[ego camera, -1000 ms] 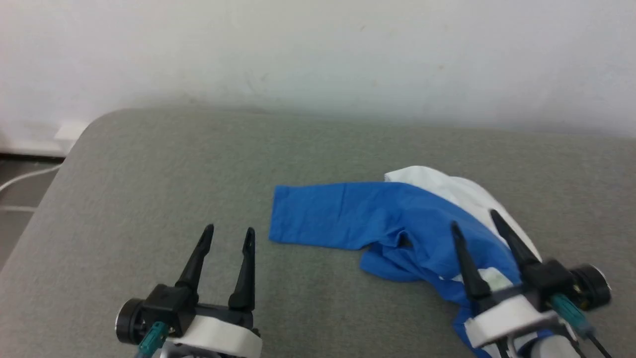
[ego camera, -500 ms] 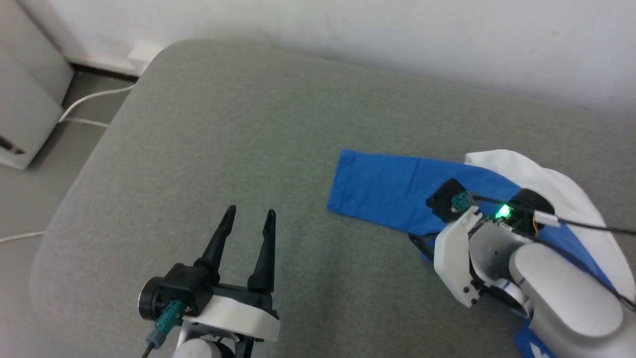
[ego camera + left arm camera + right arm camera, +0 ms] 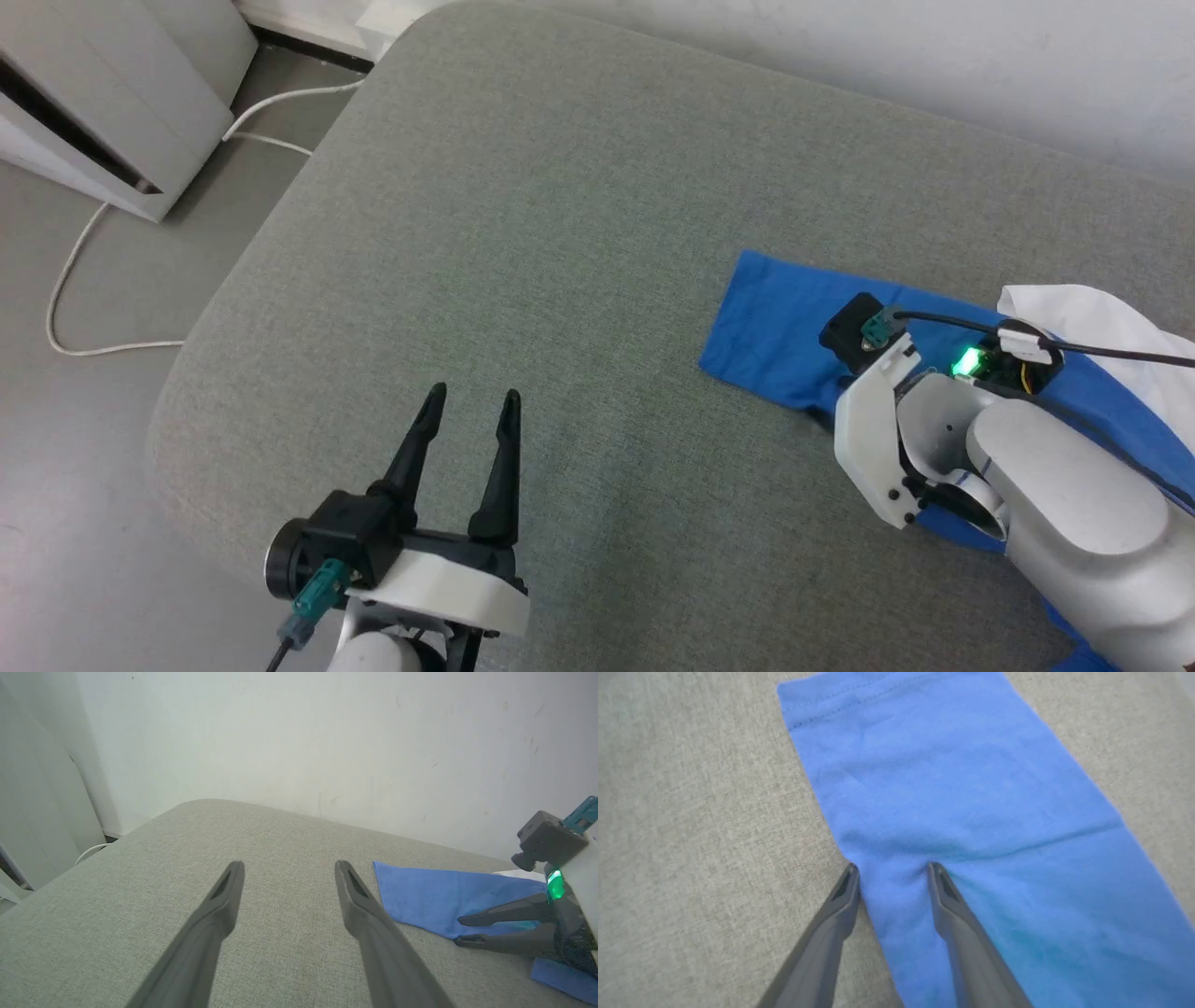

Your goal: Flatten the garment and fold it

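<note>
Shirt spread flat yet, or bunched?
Bunched. The shirt is rumpled, blue over white, on the robot's right; one blue sleeve alone lies flat on the grey cushion.

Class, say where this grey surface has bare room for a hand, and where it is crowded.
Free: the surface from the left gripper to its far edge, bordered on the right by the garment. Crowded: the right side, where the right gripper touches its sleeve.

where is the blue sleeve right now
In the head view the blue sleeve lies flat on the right half of the grey surface, under the right gripper, whose fingers straddle one long edge.
</note>
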Motion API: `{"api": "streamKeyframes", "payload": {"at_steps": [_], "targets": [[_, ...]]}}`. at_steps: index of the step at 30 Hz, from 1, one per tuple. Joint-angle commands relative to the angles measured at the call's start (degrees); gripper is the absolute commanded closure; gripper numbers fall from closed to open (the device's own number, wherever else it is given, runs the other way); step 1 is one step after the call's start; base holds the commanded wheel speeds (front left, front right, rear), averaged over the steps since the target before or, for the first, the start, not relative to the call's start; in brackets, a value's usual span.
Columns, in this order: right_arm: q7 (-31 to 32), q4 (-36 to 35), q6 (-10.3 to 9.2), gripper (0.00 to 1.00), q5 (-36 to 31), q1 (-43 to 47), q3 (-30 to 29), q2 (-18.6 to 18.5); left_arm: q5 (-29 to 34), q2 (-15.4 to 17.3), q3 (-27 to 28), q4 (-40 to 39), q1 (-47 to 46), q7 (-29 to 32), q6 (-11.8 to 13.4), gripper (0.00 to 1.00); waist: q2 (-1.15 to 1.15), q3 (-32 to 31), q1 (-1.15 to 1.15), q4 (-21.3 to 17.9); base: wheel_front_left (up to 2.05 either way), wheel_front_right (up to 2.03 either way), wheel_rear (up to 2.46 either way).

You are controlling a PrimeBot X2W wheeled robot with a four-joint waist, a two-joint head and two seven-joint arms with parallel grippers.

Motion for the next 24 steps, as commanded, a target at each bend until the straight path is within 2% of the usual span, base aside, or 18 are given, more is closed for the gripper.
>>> {"api": "streamKeyframes", "payload": {"at_steps": [1, 8, 13, 18, 21, 24], "targets": [[-0.77, 3.41, -0.15, 1.0, 0.51, 1.95, 1.4, 0.21, -0.05, -0.3, 0.12, 0.21, -0.59, -0.27, 0.45, 0.0, -0.01, -0.28, 0.0, -0.52, 0.0, 0.0, 0.0], [-10.27, 3.16, -0.15, 1.0, 1.97, -0.21, -1.06, 1.63, 1.25, -0.31, 1.18, 0.62, -0.28, -0.27, -0.13, 0.0, -0.01, -3.65, 0.0, -5.82, 0.0, 0.0, 0.0], [-17.16, -1.99, -0.15, 1.0, 3.51, -0.46, -8.11, 0.71, 2.37, -0.31, 2.68, 0.6, 0.56, -0.27, -0.63, 0.0, -0.01, -6.59, 0.0, -11.26, 0.0, 0.0, 0.0], [-19.84, -9.1, -0.15, 1.0, 0.95, 2.82, -21.37, -3.04, 3.2, -0.31, 3.84, 0.35, 1.71, -0.27, -1.21, 0.0, -0.01, -8.12, 0.0, -17.04, 0.0, 0.0, 0.0], [-18.79, -12.92, -0.15, 1.0, -2.8, 7.28, -32.76, -4.62, 3.47, -0.31, 4.36, 0.21, 2.04, -0.27, -1.54, 0.0, -0.01, -8.48, 0.0, -20.24, 0.0, 0.0, 0.0], [-16.2, -16.7, -0.15, 1.0, -7.75, 13.43, -46.07, -3.69, 3.56, -0.31, 4.58, 0.07, 2.05, -0.27, -1.79, 0.0, -0.01, -8.62, 0.0, -22.89, 0.0, 0.0, 0.0]]}}
